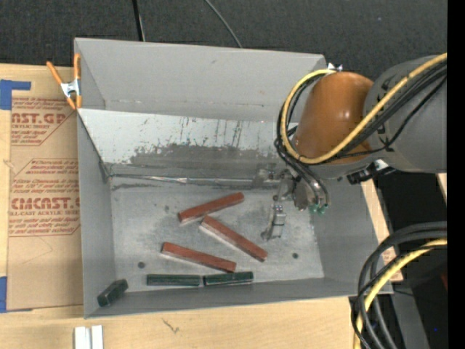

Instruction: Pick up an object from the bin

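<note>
The grey bin [131, 195] is wide and deep. My end effector [274, 224] hangs near its right wall. I cannot tell how open it is, and I see nothing in it. Just beside it lies a red-brown stick [234, 239], mid-floor. It looks stiff, light and flat, so I would pinch across its narrow middle.

The arm [407, 122] hides the upper part of the bin's [182, 71] right wall
</note>
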